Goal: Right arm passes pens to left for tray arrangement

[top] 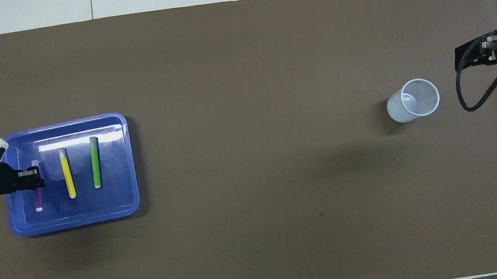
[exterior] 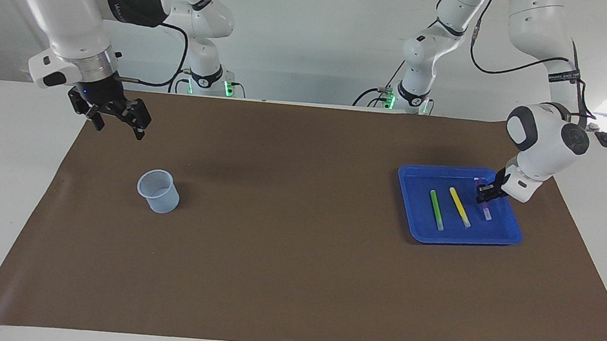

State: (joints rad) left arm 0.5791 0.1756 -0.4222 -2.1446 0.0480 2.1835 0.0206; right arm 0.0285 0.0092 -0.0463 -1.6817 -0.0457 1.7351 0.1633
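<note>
The blue tray [exterior: 501,239] [top: 75,221] sits at the left arm's end of the table. A green pen [exterior: 436,209] [top: 95,162] and a yellow pen [exterior: 459,206] [top: 67,172] lie side by side in it. My left gripper [exterior: 483,196] [top: 35,178] is low inside the tray, shut on the purple pen [exterior: 485,210] [top: 38,200], which lies beside the yellow one. My right gripper [exterior: 117,124] [top: 479,51] hangs open and empty in the air at the right arm's end, over the mat next to the cup.
A small translucent cup [exterior: 159,191] [top: 413,100] stands upright at the right arm's end. A brown mat [exterior: 285,257] covers most of the white table. A cable [top: 466,94] loops from the right wrist near the cup.
</note>
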